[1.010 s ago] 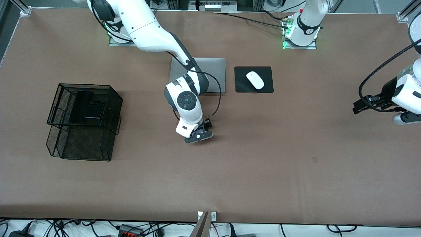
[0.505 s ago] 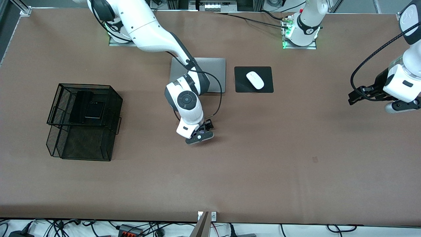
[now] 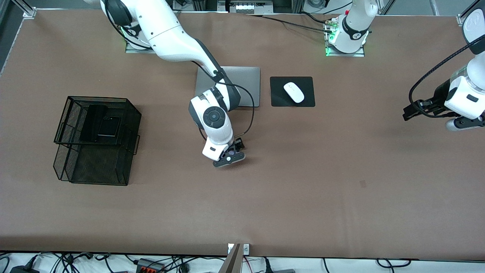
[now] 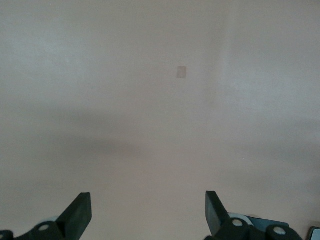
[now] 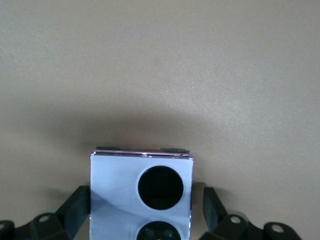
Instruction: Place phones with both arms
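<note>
The lavender-white phone (image 5: 120,200) with two black circles lies on the brown table (image 3: 303,182) near its middle. My right gripper (image 3: 229,154) is low over it and hides most of it in the front view. In the right wrist view the right gripper (image 5: 145,196) is open, one finger on each side of the phone with small gaps. The long slim black phone (image 3: 92,122) and the small squarish black phone (image 3: 109,126) lie in the upper tier of the black wire basket (image 3: 68,167). My left gripper (image 3: 408,113) hangs open and empty (image 4: 148,201) over bare table at the left arm's end.
A silver laptop (image 3: 246,85) lies closed, partly under the right arm. A white mouse (image 3: 294,92) sits on a black mouse pad (image 3: 307,98) beside it. The wire basket stands toward the right arm's end. A small dark mark (image 3: 362,184) shows on the table.
The left arm moved only a little. The right gripper stayed over the lavender-white phone, shifting only slightly.
</note>
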